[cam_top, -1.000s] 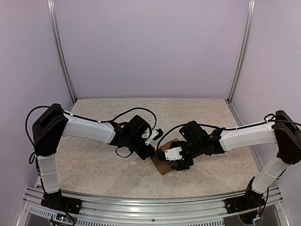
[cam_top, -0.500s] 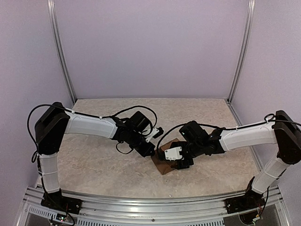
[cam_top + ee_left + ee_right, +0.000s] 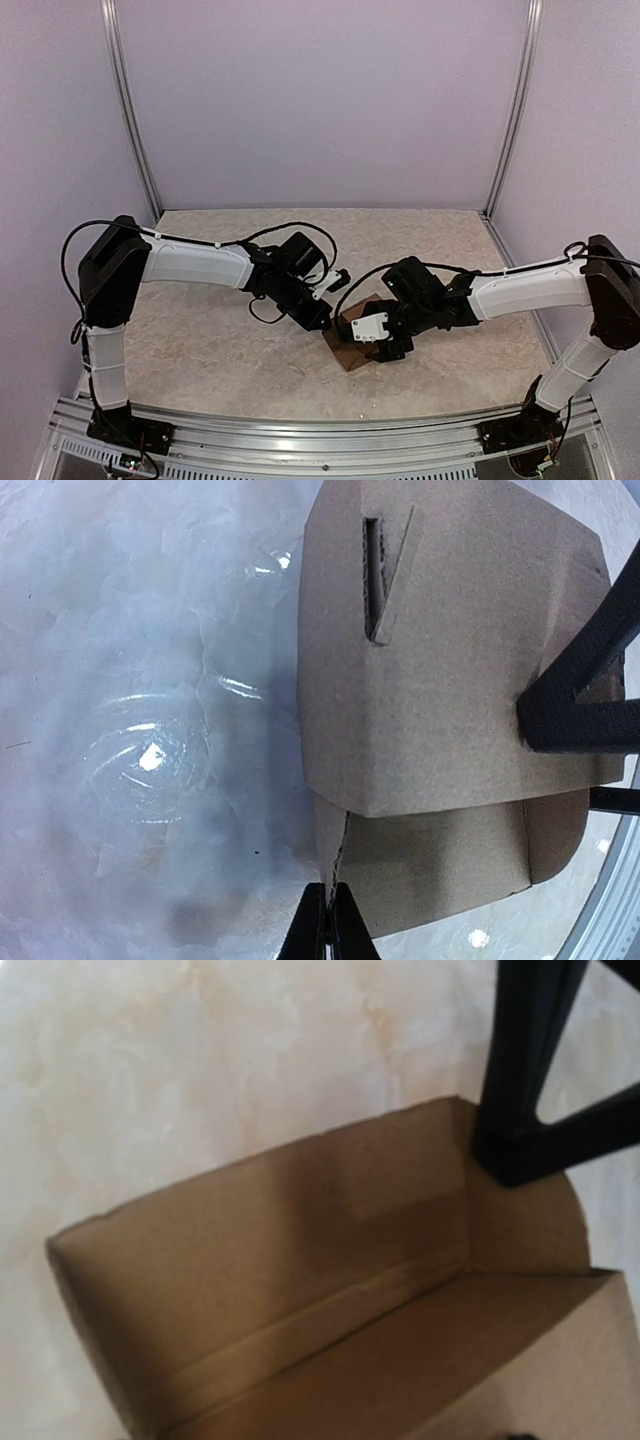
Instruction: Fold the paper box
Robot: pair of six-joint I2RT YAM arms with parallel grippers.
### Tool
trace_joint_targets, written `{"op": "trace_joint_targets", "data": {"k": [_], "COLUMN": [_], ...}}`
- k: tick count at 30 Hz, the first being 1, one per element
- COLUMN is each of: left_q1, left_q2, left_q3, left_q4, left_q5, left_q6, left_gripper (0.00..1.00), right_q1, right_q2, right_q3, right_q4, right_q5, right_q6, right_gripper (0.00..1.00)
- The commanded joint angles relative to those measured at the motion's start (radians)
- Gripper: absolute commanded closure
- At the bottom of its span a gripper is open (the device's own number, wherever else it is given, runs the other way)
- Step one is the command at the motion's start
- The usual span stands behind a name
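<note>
The paper box [image 3: 344, 347] is brown cardboard, partly formed, lying on the table between my two grippers. In the left wrist view its slotted outer panel [image 3: 450, 680] fills the upper right. My left gripper [image 3: 330, 915] is shut, its tips clamping the edge of a lower flap. It sits at the box's left corner [image 3: 322, 320]. My right gripper [image 3: 385, 345] rests over the box with its jaws wide, and one of its fingers [image 3: 575, 705] lies against the outer panel. The right wrist view looks into the box's hollow inside [image 3: 300, 1290], where a black finger [image 3: 525, 1090] stands at the far corner.
The marbled table top [image 3: 200, 350] extends on all sides of the box. Pale walls and metal posts [image 3: 130, 110] close off the back and sides. An aluminium rail [image 3: 300, 430] runs along the near edge.
The left arm has swung a little up and to the right, while its shut tips stay at the box's left corner. The right gripper and the box have hardly moved.
</note>
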State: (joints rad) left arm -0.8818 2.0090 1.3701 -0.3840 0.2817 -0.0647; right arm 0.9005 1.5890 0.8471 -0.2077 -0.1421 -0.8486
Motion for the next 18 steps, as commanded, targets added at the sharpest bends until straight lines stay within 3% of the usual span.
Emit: {"op": "trace_joint_targets", "data": {"k": [1,18], "left_q1": [-0.002,0.023], "left_q2": [0.019,0.084], "left_q3": [0.094,0.239], "left_q4": [0.008,-0.182], "left_q5": [0.076,0.151], "left_q6": [-0.020,-0.097], "left_gripper": [1.00,1.00], "right_q1": [-0.001,-0.003], "right_q2": [0.049,0.034], "right_q3": [-0.064,-0.061], "right_q4": [-0.251,-0.246], "right_q5": [-0.047,-0.038], "right_q6": [0.003,0.002], "right_gripper": [0.21,0.20]}}
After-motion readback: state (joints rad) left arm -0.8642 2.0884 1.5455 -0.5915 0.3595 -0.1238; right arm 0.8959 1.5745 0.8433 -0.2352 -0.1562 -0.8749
